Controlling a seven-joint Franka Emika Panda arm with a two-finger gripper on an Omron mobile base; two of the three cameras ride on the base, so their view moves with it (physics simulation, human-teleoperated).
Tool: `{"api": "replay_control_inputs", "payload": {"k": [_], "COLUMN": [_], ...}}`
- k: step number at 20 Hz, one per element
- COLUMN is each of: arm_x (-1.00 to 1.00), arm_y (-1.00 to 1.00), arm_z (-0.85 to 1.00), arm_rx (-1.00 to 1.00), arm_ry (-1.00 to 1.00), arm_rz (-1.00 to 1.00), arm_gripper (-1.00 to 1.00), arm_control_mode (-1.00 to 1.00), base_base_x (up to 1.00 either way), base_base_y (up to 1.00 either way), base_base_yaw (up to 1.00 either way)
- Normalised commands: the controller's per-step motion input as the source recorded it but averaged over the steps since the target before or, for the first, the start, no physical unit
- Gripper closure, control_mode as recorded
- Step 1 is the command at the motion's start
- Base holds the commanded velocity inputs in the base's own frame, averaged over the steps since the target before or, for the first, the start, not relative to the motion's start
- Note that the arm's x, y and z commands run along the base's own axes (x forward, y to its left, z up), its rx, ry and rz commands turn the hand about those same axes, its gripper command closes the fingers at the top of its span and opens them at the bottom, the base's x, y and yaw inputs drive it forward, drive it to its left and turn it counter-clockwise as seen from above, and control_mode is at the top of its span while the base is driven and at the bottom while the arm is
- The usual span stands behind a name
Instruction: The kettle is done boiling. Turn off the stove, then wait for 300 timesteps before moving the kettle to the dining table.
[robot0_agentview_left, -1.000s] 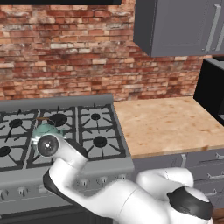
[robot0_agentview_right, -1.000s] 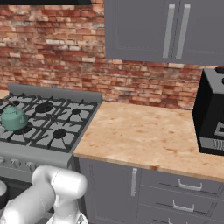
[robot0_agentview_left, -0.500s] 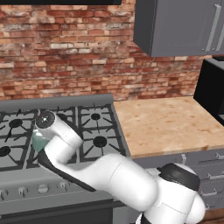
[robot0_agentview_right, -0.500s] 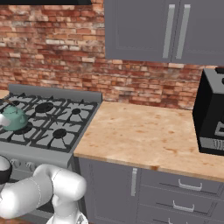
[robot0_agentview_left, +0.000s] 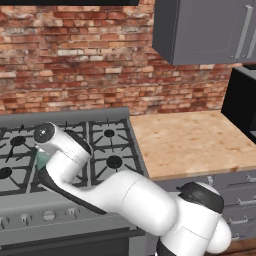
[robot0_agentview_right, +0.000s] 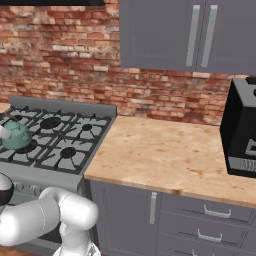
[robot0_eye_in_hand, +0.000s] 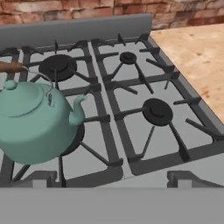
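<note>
The teal kettle stands upright on a front burner of the grey stove, its brown handle arched over the lid and its spout pointing right. My gripper hovers at the stove's front edge, open, its fingertips wide apart with nothing between them; the kettle sits just ahead and to the left. From the right base view the kettle is on the stove at the far left. In the left base view my arm covers most of the kettle. The dining table is out of view.
A row of small knobs lines the stove front. A light-wood counter runs right of the stove, with a black appliance at its far end. Grey wall cabinets hang above, before a brick wall.
My arm has swung up and to the left over the front of the stove, now covering most of the kettle in the left base view. The kettle has not moved.
</note>
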Motion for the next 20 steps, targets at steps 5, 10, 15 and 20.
{"api": "replay_control_inputs", "payload": {"k": [5, 10, 15, 20], "arm_x": [0.11, 0.28, 0.44, 0.43], "arm_y": [-0.21, -0.27, -0.06, 0.0], "arm_z": [0.32, 0.21, 0.01, 0.0], "arm_rx": [-0.01, 0.0, 0.0, 0.0], "arm_ry": [-0.01, 0.05, 0.11, 0.09], "arm_rz": [0.07, 0.14, 0.19, 0.19], "arm_gripper": [-1.0, -1.0, -1.0, -1.0], "arm_control_mode": [-1.0, -1.0, -1.0, -1.0], "base_base_x": [0.0, 0.0, 0.0, 0.0], "base_base_y": [0.0, 0.0, 0.0, 0.0], "base_base_yaw": [0.0, 0.0, 0.0, 0.0]}}
